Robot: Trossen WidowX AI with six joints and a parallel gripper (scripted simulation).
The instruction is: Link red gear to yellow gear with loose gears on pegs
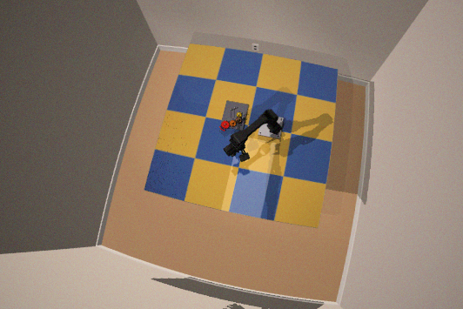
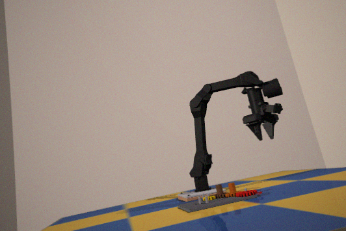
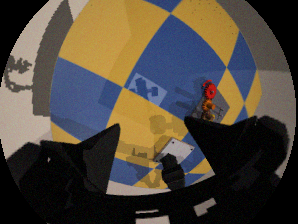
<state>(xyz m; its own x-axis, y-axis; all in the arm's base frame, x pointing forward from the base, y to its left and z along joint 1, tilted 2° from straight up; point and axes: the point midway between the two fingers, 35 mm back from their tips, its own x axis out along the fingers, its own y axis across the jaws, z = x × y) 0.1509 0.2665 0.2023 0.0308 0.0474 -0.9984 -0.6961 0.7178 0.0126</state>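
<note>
The grey board (image 1: 231,105) (image 2: 188,207) (image 3: 223,108) lies on the checkered surface. The red gear (image 1: 223,124) (image 2: 246,193) (image 3: 210,91) is at one end. An orange gear (image 1: 233,124) (image 2: 231,188) (image 3: 208,105) with a tall handle stands beside it. A brown gear (image 1: 238,120) (image 2: 219,190) stands between the orange gear and the yellow gear (image 1: 239,114) (image 2: 209,198). The gears look low on the board; exact meshing is too small to tell. Bare pegs (image 2: 199,200) stand near the yellow gear. My gripper (image 2: 266,139) (image 3: 153,123) is open and empty, high up and off to the board's side.
The arm's pale base plate (image 1: 270,131) (image 3: 178,149) is beside the board. The blue and yellow checkered mat (image 1: 209,178) (image 2: 299,195) lies under both. Walls surround the floor. Arm shadows fall across the mat.
</note>
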